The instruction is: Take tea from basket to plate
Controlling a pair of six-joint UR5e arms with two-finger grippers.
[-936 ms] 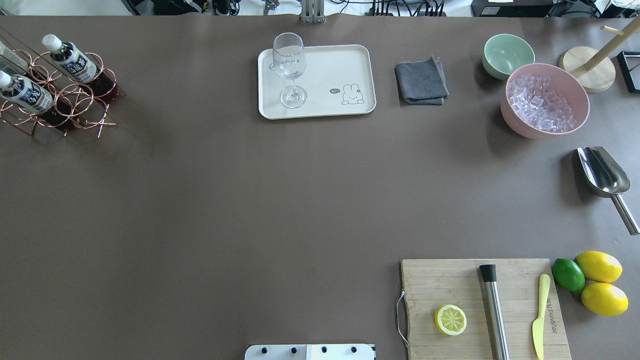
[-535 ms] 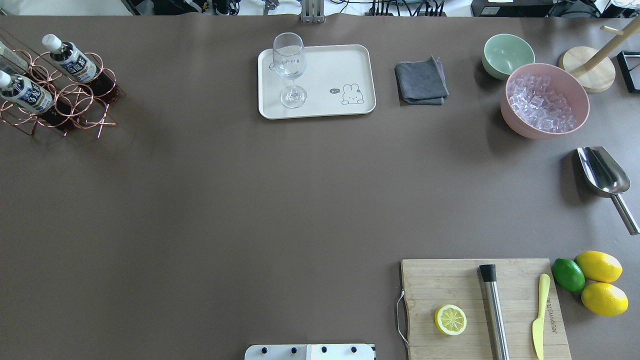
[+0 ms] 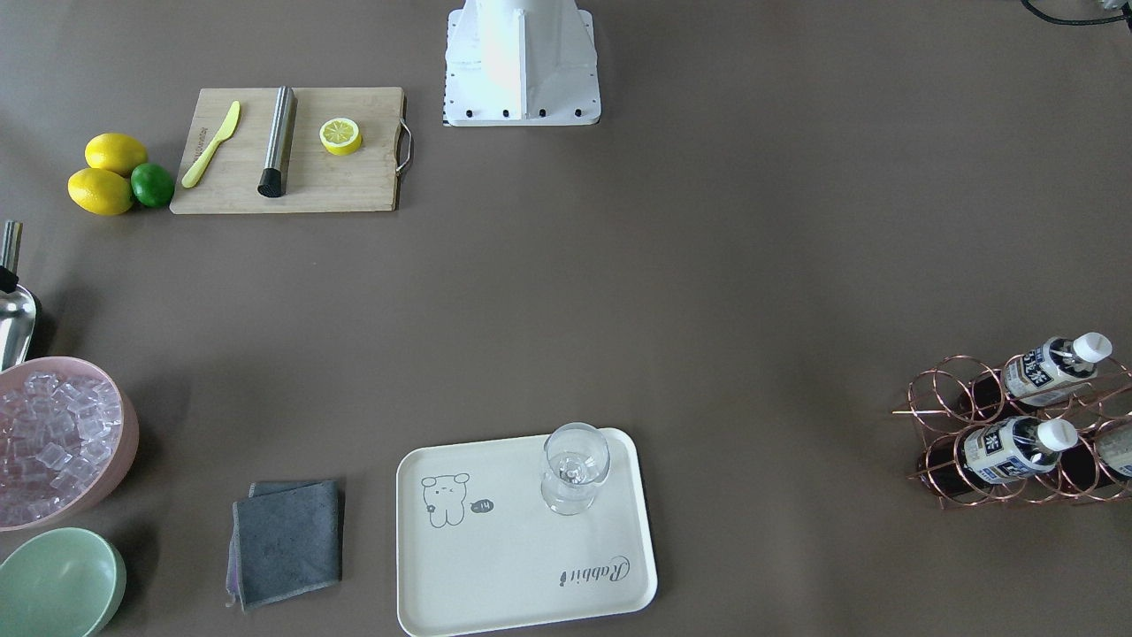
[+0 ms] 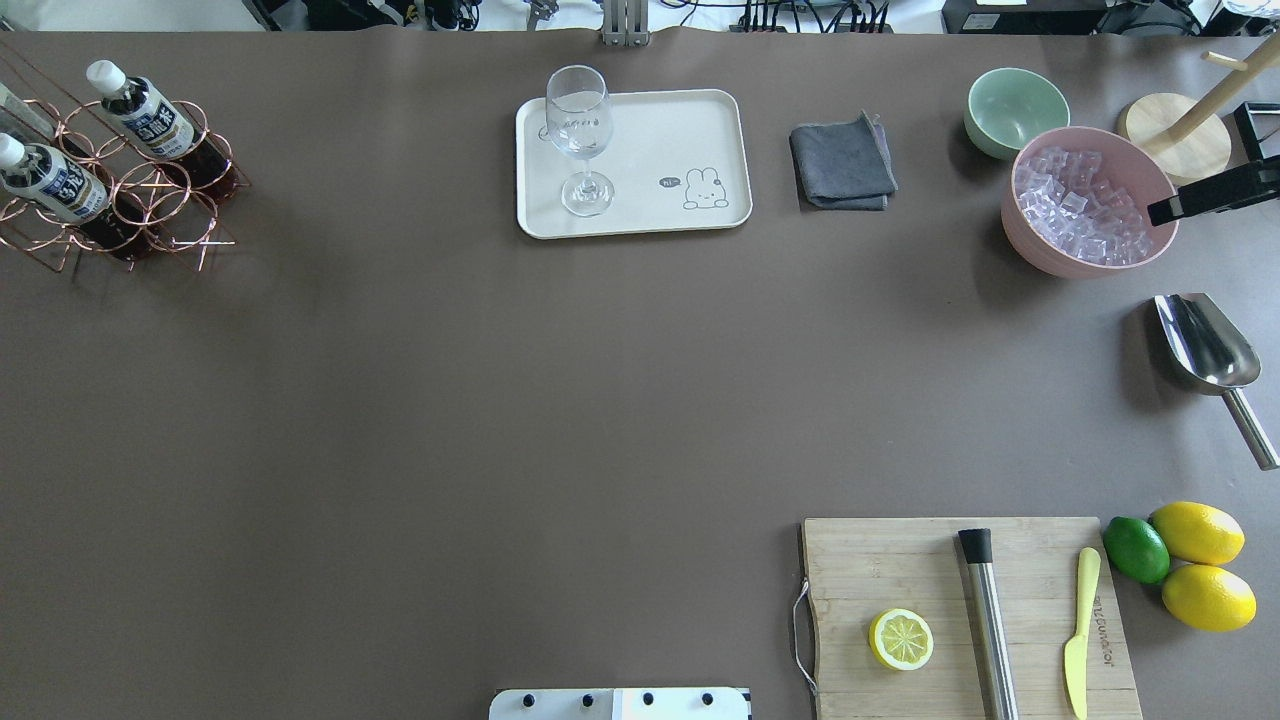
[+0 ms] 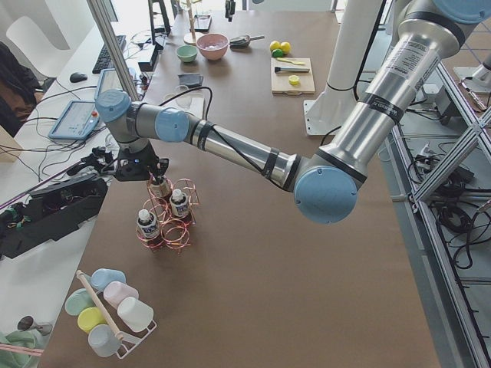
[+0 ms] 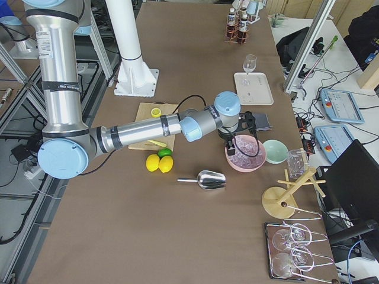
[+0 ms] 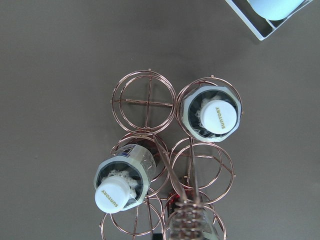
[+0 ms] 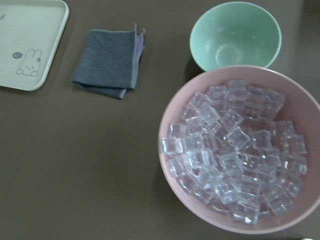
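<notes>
The copper wire basket (image 4: pixel 150 205) stands at the table's far left and holds three tea bottles, two clear in the overhead view (image 4: pixel 140 115) (image 4: pixel 45 180). The left wrist view looks straight down on the basket (image 7: pixel 150 102) and two white caps (image 7: pixel 218 116) (image 7: pixel 114 194); the third bottle is half hidden under the handle. My left gripper (image 5: pixel 134 165) hovers over the basket; I cannot tell its state. The cream tray (image 4: pixel 690 130) lies at the far middle. My right gripper (image 4: pixel 1170 210) is over the pink bowl; it is open.
A wine glass (image 4: pixel 580 135) stands on the tray's left part. A grey cloth (image 4: pixel 842 165), green bowl (image 4: pixel 1015 108), pink bowl of ice (image 4: pixel 1040 255), wooden stand (image 4: pixel 1175 140) and metal scoop (image 4: pixel 1205 345) lie right. A cutting board (image 4: pixel 900 570) and citrus (image 4: pixel 1195 565) sit near right.
A black part of my right gripper has come into the overhead view over the pink bowl's right rim. The bottles in the basket have shifted slightly.
</notes>
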